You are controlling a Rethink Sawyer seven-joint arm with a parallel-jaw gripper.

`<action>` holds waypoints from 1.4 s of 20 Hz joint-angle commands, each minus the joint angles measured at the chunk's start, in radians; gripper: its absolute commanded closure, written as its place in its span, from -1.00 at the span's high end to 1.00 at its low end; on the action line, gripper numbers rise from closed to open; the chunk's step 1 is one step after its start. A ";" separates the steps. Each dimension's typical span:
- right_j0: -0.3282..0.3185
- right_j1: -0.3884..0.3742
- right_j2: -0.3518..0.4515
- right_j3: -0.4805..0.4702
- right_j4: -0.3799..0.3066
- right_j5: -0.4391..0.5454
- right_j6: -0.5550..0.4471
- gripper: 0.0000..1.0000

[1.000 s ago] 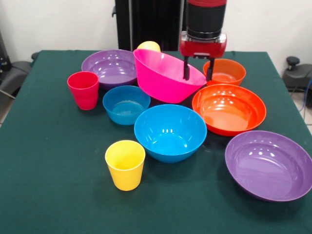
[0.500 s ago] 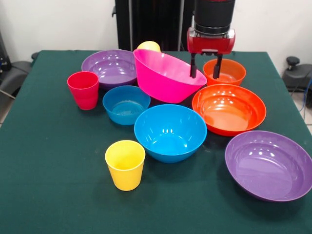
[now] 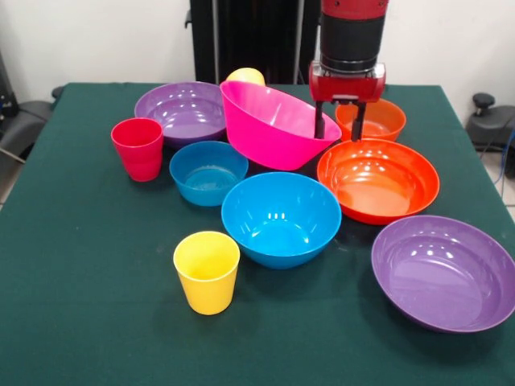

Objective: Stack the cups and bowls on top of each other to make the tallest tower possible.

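A yellow cup (image 3: pixel 207 271) is standing upright nearest the camera on the green table (image 3: pixel 80 305), with a wide purple bowl (image 3: pixel 444 272) sitting at the near right. Just behind the cup, a large blue bowl (image 3: pixel 281 218) is resting at the centre, and a smaller blue bowl (image 3: pixel 208 172) is sitting behind it to the left. A red-pink cup (image 3: pixel 138 149) is standing at the left, and a large orange bowl (image 3: pixel 377 180) is lying at the right. Farther back, the big pink bowl (image 3: pixel 269 125) is tilting steeply, its rim lifted at the left, beside a second purple bowl (image 3: pixel 183 110). The gripper (image 3: pixel 339 130) is hanging with its two fingers apart and holding nothing, one finger at the pink bowl's right edge, the other in front of the small orange bowl (image 3: pixel 372 118). A yellow cup top (image 3: pixel 245 76) is peeking out behind the pink bowl.
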 commanded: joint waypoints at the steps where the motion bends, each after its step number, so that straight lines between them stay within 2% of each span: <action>1: 0.026 0.066 0.041 -0.021 0.017 -0.061 0.164 1.00; 10: 0.013 0.081 0.051 -0.016 0.015 -0.093 0.162 1.00; 11: 0.019 0.081 0.043 -0.017 0.013 -0.101 0.164 -1.00; 18: 0.035 0.077 0.022 -0.034 0.002 -0.080 0.145 -1.00; 22: 0.086 0.065 -0.035 -0.049 0.024 -0.072 0.168 -1.00; 23: 0.095 0.042 -0.043 -0.045 0.027 -0.061 0.169 -1.00; 25: 0.121 -0.030 -0.069 -0.026 0.057 0.040 0.180 -1.00; 28: 0.193 -0.145 -0.146 -0.030 0.081 0.203 0.189 -1.00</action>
